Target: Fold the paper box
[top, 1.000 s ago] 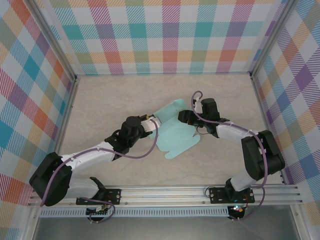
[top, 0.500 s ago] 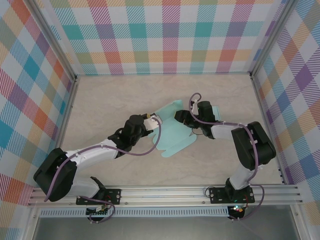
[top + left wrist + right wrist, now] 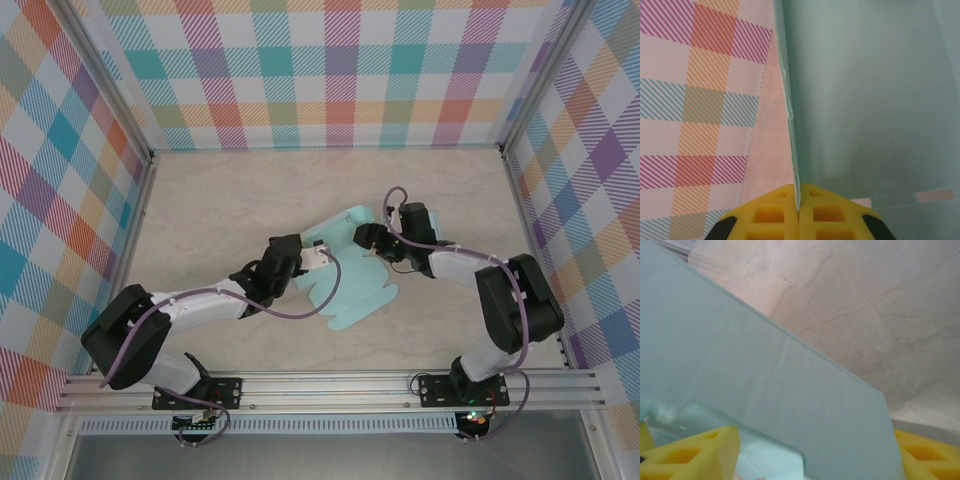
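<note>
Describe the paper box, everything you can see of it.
The paper box is a pale mint sheet of thin card, mostly unfolded, with rounded flaps and faint creases. It lies mid-table between the two arms, its far part seemingly raised. The left gripper is shut on one thin edge. The right gripper is open, with another panel passing between its fingers.

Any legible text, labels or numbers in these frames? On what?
None to read.
The paper box is plain teal, with no print in the top view or in either wrist view.
The walls carry only a plaid pattern.
The yellow fingers bear no markings.
</note>
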You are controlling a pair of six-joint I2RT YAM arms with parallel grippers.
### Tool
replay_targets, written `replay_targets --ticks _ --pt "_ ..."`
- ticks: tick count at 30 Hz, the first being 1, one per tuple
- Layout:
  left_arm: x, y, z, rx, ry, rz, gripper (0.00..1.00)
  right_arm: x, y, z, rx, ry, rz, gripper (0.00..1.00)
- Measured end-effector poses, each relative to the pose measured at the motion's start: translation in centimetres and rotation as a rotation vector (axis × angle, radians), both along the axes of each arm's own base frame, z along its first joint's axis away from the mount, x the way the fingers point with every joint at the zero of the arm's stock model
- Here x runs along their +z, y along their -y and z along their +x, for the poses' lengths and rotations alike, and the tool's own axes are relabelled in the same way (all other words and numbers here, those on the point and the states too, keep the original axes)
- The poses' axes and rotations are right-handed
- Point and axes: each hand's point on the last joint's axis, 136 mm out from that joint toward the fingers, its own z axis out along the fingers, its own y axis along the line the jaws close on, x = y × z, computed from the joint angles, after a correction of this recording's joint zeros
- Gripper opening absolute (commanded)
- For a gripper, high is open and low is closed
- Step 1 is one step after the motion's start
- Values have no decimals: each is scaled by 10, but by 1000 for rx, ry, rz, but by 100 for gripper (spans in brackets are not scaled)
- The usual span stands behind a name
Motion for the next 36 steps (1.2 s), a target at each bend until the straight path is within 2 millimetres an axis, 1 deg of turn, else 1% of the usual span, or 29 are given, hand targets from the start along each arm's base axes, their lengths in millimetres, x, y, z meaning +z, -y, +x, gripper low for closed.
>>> replay_targets --ticks 4,9,11,13,16,19,21,24,30,33,36 --pt "-10 5 -2 -7 22 90 0 20 18 -4 -26 27 -17 70" --pt "-9 8 -6 -20 51 135 0 41 48 -5 -82 71 -43 75" --pt "-6 7 -6 -21 58 143 0 44 56 -5 -98 79 -55 75" --pt "0 6 -6 -23 73 145 0 44 64 -4 -110 77 -68 75" --pt "10 5 -8 -24 97 151 0 42 74 -3 -125 59 -79 70" --pt "14 6 -10 -24 116 176 0 47 81 9 -126 55 -70 61" --pt "15 9 -13 -27 135 202 0 53 81 25 -114 67 -63 52" --pt "14 13 -16 -25 158 239 0 56 78 46 -86 78 -71 44" --pt "3 8 -18 0 165 286 0 45 64 87 10 65 -91 38" --pt "3 7 -18 8 170 286 0 33 53 99 62 46 -69 37" --pt "3 7 -18 11 172 284 0 17 40 96 112 11 -64 37"
